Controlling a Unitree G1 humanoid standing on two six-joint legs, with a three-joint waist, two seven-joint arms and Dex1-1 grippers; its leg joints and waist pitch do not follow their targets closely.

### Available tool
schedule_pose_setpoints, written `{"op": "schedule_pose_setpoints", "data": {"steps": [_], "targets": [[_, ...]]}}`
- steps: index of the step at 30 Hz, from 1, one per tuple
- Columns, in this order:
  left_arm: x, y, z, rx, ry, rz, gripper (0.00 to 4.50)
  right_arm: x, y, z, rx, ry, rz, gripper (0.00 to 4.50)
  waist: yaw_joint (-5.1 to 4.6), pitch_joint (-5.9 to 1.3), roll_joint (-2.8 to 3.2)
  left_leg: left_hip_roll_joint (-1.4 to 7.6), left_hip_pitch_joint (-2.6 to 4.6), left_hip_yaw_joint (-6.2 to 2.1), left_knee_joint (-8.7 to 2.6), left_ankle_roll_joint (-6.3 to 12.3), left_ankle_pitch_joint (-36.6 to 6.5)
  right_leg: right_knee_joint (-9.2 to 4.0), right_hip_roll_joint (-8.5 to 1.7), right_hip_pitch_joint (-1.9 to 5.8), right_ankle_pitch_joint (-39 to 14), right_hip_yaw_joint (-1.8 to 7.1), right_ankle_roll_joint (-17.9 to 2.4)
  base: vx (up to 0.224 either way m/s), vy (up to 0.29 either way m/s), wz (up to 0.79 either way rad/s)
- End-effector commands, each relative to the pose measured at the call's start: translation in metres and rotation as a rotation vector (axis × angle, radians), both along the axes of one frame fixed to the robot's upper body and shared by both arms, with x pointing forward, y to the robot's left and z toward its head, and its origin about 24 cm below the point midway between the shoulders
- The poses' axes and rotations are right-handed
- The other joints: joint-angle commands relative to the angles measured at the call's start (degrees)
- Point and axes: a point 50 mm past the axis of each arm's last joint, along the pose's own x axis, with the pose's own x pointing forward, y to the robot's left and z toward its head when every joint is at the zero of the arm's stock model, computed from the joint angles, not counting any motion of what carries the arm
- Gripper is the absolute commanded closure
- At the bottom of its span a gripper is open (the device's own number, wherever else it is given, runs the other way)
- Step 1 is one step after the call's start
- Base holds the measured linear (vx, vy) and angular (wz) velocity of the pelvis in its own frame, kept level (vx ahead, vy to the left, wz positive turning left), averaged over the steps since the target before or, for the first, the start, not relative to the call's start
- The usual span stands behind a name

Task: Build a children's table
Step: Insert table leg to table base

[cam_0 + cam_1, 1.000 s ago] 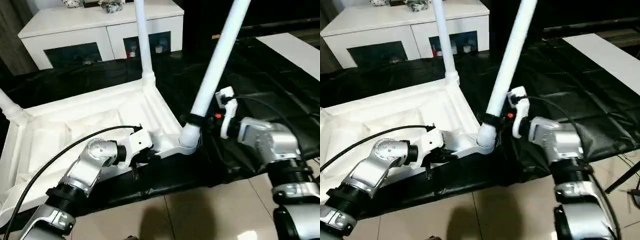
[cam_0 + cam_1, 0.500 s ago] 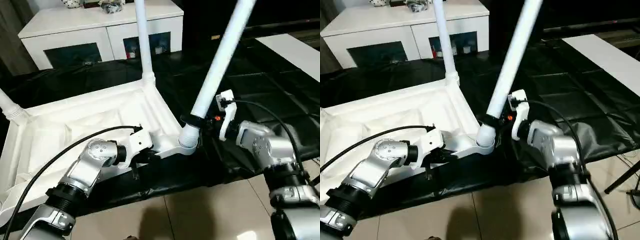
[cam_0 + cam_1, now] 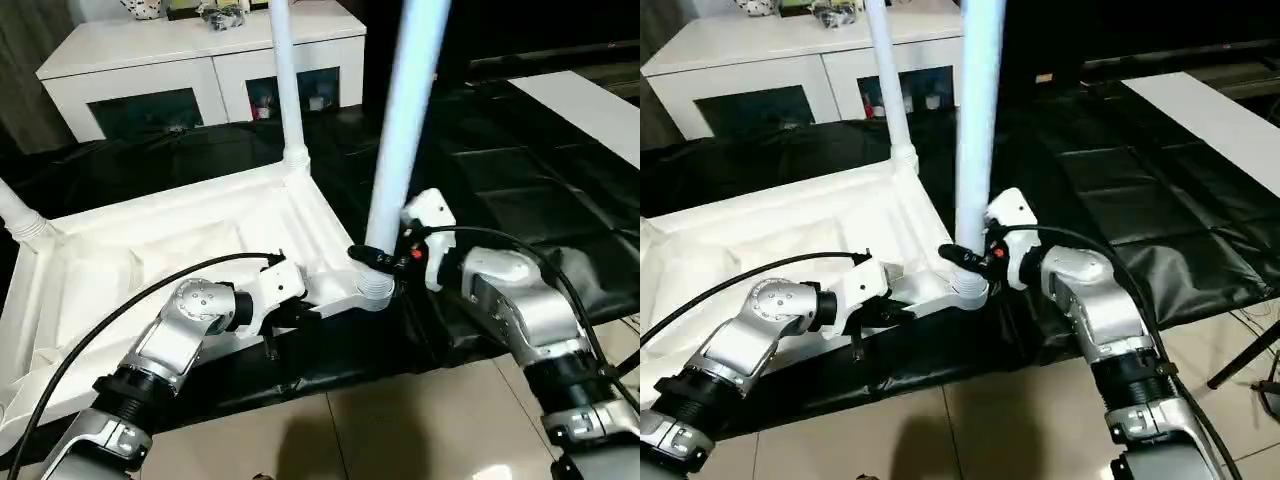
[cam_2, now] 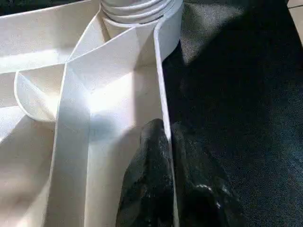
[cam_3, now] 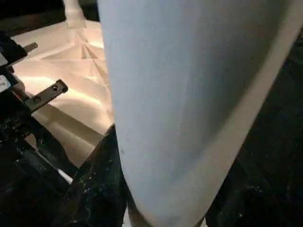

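The children's table lies upside down: its white tabletop (image 3: 150, 240) rests on the black-covered work table (image 3: 500, 150). One leg (image 3: 287, 90) stands in the far corner socket and another (image 3: 18, 218) at the left edge. A third leg (image 3: 405, 120) stands nearly upright in the near right corner socket (image 3: 373, 288). My right gripper (image 3: 378, 258) is shut around this leg just above the socket, a black finger (image 5: 97, 182) pressed against it. My left gripper (image 4: 164, 130) is shut on the tabletop's thin front rim (image 4: 161, 94), a short way left of that socket.
A white cabinet (image 3: 200, 50) with dark glass doors stands behind the work table. A white board (image 3: 590, 100) lies at the back right. The work table's front edge runs just below my arms, with tiled floor (image 3: 400, 430) on the near side of it.
The leg in my right gripper has swung from a rightward tilt to nearly upright in the near corner socket. My right forearm has moved left with it. The left arm has stayed put.
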Motion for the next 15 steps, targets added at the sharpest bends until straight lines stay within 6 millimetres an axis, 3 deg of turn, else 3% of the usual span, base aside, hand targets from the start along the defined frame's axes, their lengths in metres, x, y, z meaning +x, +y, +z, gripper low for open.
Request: {"op": "schedule_pose_setpoints", "data": {"steps": [1,2,15], "targets": [[0.0,-0.005,0.0,0.014,-0.014,-0.034,4.5,-0.009,-0.001,-0.031,-0.089,0.154,0.027,2.68,-0.45,-3.4,-0.72,1.67,1.22,-0.64,-4.91,0.33,-15.38,-4.39,-2.23,1.85,-13.78,1.58,-11.87,0.0,0.0,0.0],[0.0,-0.005,0.0,0.014,-0.015,-0.034,4.5,-0.01,-0.002,-0.033,-0.093,0.17,0.034,2.68,-0.5,-3.43,-1.41,1.68,1.17,-0.55,-4.87,0.5,-15.13,-4.41,-2.18,1.86,-13.42,1.6,-11.94,0.0,0.0,0.0],[0.001,-0.003,0.0,0.012,-0.024,-0.018,4.5,-0.015,-0.025,-0.056,0.023,0.302,-0.057,2.68,-0.31,-3.44,-1.46,1.8,1.21,-0.64,-5.19,0.1,-16.5,-4.56,-2.33,1.8,-14.25,1.64,-11.72,0.0,0.0,0.0]]}}
